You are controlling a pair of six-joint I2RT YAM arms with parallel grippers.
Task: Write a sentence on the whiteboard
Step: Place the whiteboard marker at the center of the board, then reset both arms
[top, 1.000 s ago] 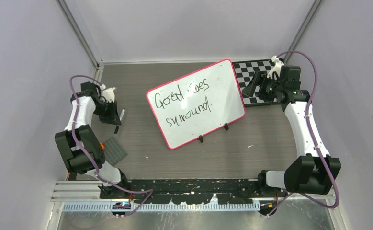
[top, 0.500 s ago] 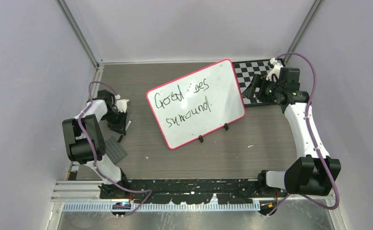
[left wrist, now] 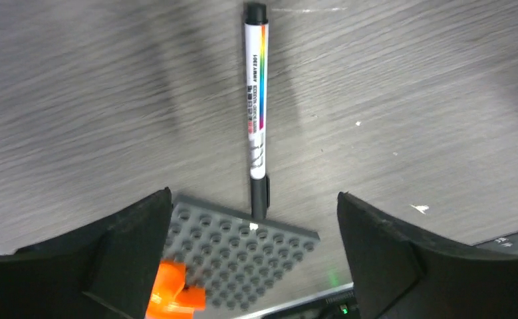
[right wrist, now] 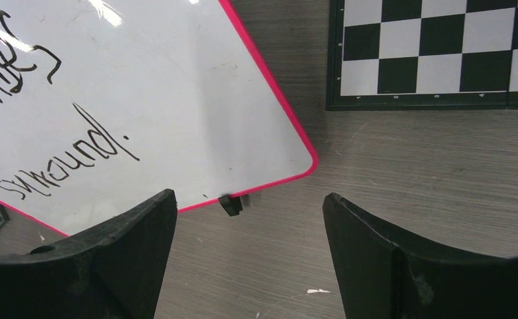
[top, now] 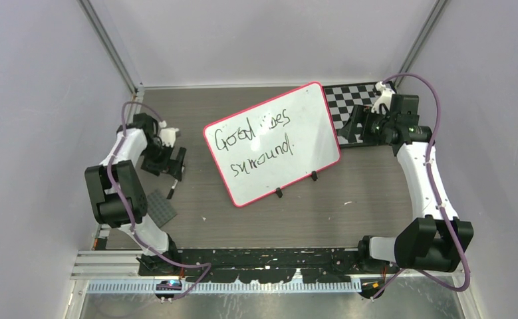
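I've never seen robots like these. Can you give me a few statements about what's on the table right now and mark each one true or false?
1. The whiteboard has black handwriting on it. True.
2. The left pincer is gripping the pen. False: the pen lies loose on the table, with the pincer open above it.
3. The checkered mat lies on top of the whiteboard. False: it lies on the table beside the board, with a gap between them.
4. The right pincer is open and holds nothing. True.
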